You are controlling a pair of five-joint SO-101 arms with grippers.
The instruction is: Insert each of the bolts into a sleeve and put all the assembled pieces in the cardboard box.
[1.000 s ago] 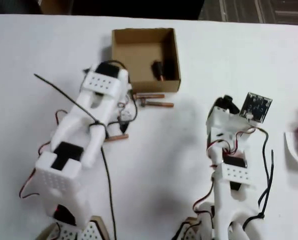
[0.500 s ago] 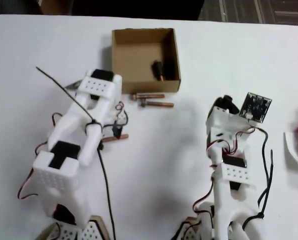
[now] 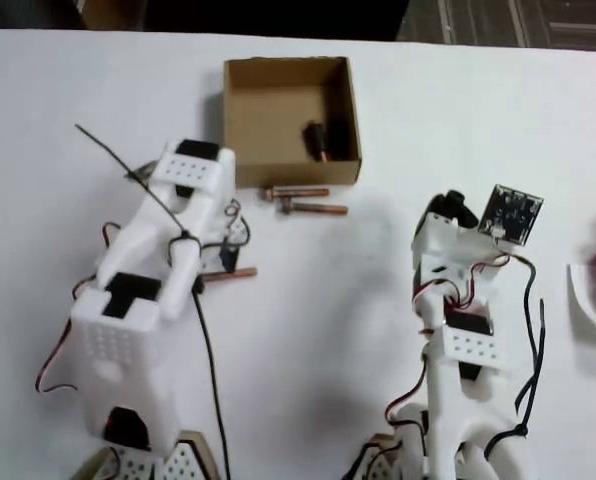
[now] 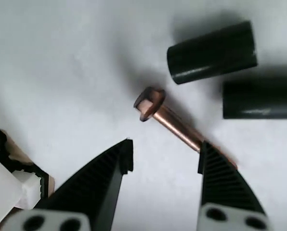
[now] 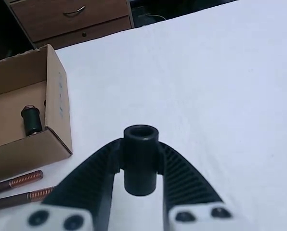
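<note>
My left gripper point(image 4: 165, 147) is open and low over the table, with a copper bolt point(image 4: 170, 120) lying just ahead of its fingers; the bolt's threaded end runs under one finger. Two black sleeves point(image 4: 211, 45) point(image 4: 259, 98) lie beyond the bolt. From above, the left arm point(image 3: 183, 180) sits left of the cardboard box point(image 3: 240, 110), with that bolt point(image 3: 228, 273) beside it. My right gripper point(image 5: 140, 144) is shut on an upright black sleeve point(image 5: 140, 163), held right of the box point(image 5: 57, 110). One assembled piece point(image 3: 316, 138) lies in the box.
Two more copper bolts point(image 3: 298, 192) point(image 3: 318, 208) lie side by side along the box's near wall. A white dish with something red point(image 3: 593, 290) sits at the right table edge. Wooden drawers point(image 5: 66, 14) stand beyond the table.
The left arm has drawn back from the box toward the left and near side. The bolt beside it and the right arm have stayed put.
</note>
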